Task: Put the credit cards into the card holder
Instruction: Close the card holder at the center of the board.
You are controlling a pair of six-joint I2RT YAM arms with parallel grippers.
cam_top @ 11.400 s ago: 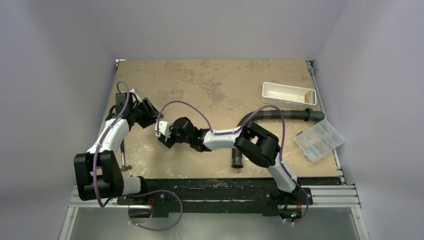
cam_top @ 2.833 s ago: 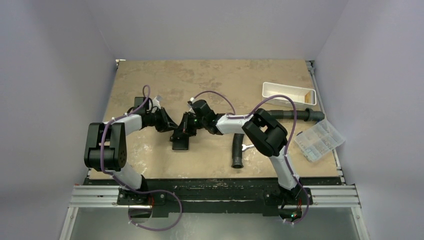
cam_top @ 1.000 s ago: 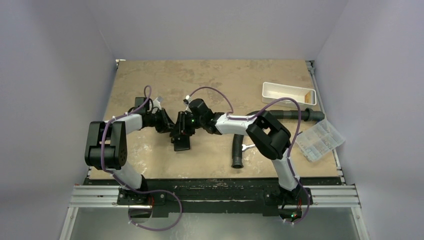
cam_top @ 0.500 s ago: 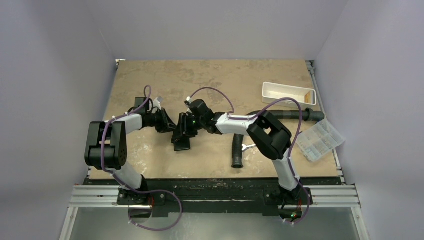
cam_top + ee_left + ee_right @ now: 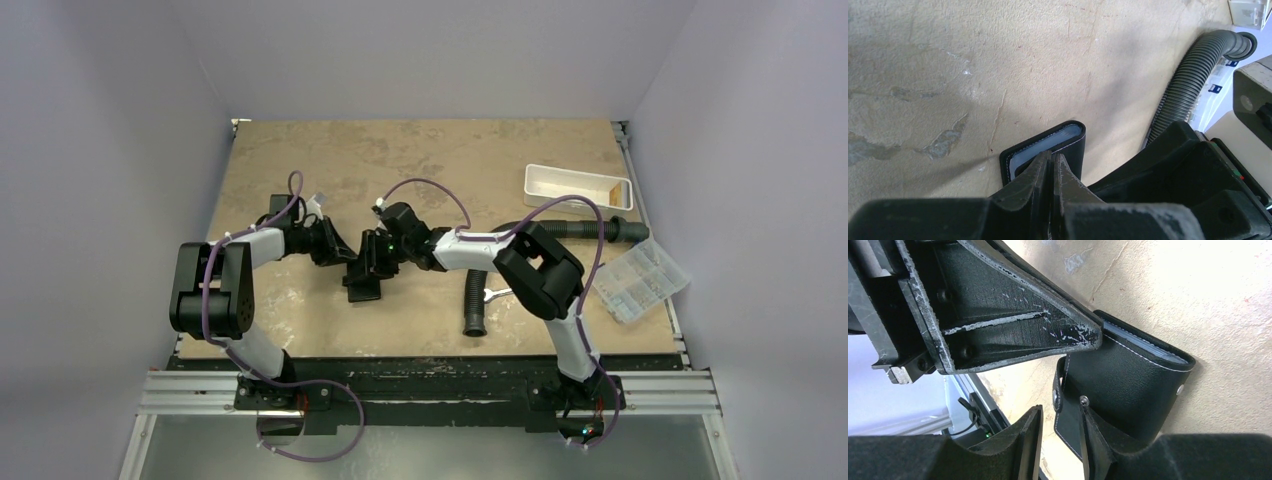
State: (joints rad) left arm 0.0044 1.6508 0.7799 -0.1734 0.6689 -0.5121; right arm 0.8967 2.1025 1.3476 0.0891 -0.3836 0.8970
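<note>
Left gripper pressed together at card holder edge. Right gripper part-spread, straddling snap flap. Versus one second ago: right gripper shifted slightly, holder unmoved.

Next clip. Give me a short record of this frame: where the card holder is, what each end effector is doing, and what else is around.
card holder: black, left of centre on the table, between the two arms
left end effector: shut, tips pressed together at the holder's edge; pinching a flap or not, cannot tell
right end effector: open, jaws apart around the holder's snap tab
cards: greyish layer in the holder's open edge, possibly a card
other items: corrugated hose, wrench, white tray, clear compartment box, all further right
</note>
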